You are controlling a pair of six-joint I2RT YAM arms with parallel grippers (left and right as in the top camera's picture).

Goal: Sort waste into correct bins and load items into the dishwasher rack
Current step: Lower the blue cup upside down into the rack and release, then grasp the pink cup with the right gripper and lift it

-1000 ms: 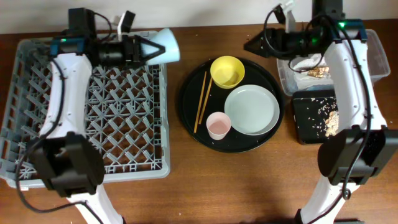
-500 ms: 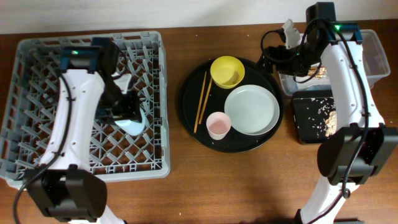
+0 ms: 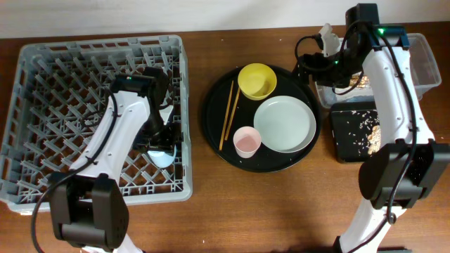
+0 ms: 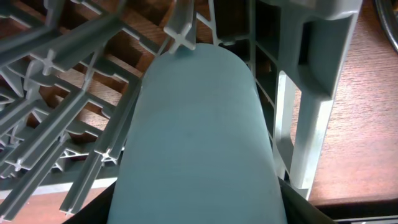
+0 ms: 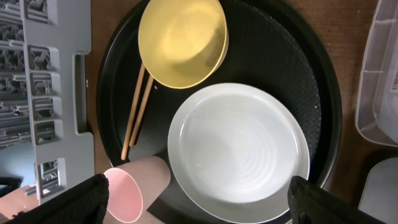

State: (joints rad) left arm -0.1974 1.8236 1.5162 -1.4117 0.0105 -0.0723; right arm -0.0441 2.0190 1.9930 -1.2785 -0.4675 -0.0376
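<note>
My left gripper [image 3: 160, 143] is opening to let go of the light blue cup [image 3: 162, 156] low among the pegs at the right side of the grey dishwasher rack [image 3: 42, 105]. In the left wrist view the cup [image 4: 199, 124] fills the frame between the fingers [image 4: 93, 211]. My right gripper [image 3: 307, 65] is open and empty, hovering over the round tray's back right. Its view shows the yellow bowl [image 5: 180, 40], grey-white plate [image 5: 239, 149], pink cup [image 5: 134, 190] and chopsticks [image 5: 137, 112] below the wide-open fingertips [image 5: 87, 199].
The round black tray [image 3: 218, 144] holds the dishes between rack and bins. The clear tub [image 3: 425, 63] at the back right holds white and brownish waste, partly hidden by the arm. The black rectangular tray [image 3: 348, 147] in front of it holds crumbs [image 3: 375, 137].
The left arm has carried the blue cup from above the rack's back edge down into the rack's right side. The right gripper moved down and slightly right, then stayed still.
</note>
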